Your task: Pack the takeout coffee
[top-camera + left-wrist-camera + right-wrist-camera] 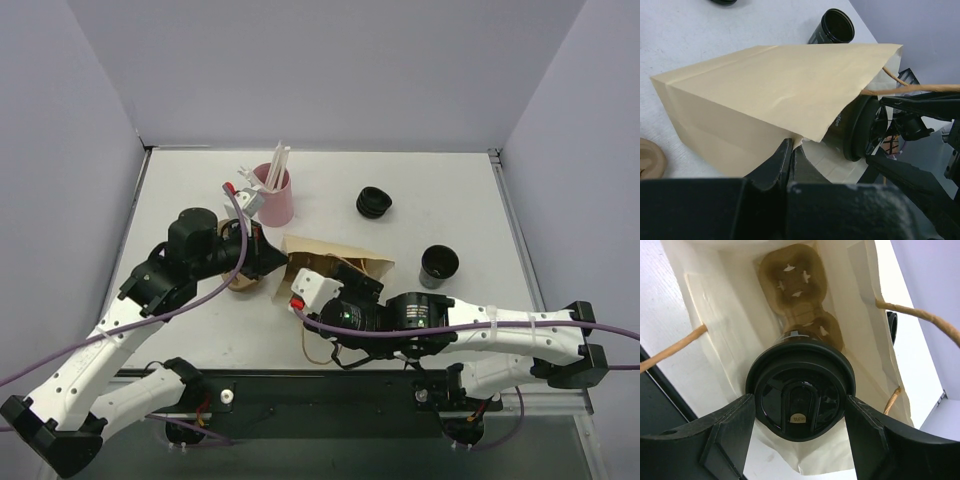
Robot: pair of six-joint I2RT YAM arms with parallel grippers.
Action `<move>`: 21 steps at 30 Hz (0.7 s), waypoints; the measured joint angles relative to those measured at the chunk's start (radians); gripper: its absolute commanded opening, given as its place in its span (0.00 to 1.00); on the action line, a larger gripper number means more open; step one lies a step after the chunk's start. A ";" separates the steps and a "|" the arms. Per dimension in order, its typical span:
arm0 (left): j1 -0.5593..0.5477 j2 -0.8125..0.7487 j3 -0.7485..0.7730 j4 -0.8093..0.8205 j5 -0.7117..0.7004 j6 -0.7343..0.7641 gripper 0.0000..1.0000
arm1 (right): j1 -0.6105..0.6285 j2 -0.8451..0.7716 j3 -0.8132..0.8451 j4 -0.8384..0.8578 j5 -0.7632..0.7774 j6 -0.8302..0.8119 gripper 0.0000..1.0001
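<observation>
Inside kraft bag (730,315) | right pincer (799,407) grips round black-lidded cup (800,382) | left pincer (790,151) seemingly pinches bag edge

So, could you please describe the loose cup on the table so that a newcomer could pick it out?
Start at the brown paper bag lying mid-table. Just to its right a black cup stands alone, upright. Unlike the lidded cup in the right gripper, it has no lid, its mouth open.
</observation>
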 measured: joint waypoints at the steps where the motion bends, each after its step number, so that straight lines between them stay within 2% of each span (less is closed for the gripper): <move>1: 0.000 -0.001 0.000 0.000 0.000 0.002 0.00 | -0.001 0.000 -0.003 0.006 0.003 -0.014 0.38; 8: 0.000 0.046 0.040 -0.020 -0.019 0.014 0.00 | -0.076 0.000 0.007 0.056 -0.041 -0.120 0.38; 10: 0.000 0.063 0.065 -0.032 -0.030 0.018 0.12 | -0.115 0.000 0.010 0.077 -0.070 -0.150 0.38; 11: 0.000 0.072 0.079 -0.037 -0.036 0.021 0.21 | -0.135 0.000 0.011 0.087 -0.087 -0.167 0.38; 15: 0.000 0.091 0.129 -0.072 -0.076 0.027 0.37 | -0.192 0.006 0.011 0.115 -0.125 -0.206 0.37; 17: 0.000 0.085 0.134 -0.085 -0.105 0.022 0.42 | -0.206 0.011 0.011 0.129 -0.142 -0.218 0.37; 18: 0.000 0.079 0.134 -0.100 -0.122 0.019 0.49 | -0.211 0.013 0.010 0.136 -0.148 -0.220 0.37; 21: -0.001 0.058 0.134 -0.147 -0.168 -0.008 0.54 | -0.216 0.019 0.007 0.154 -0.164 -0.220 0.37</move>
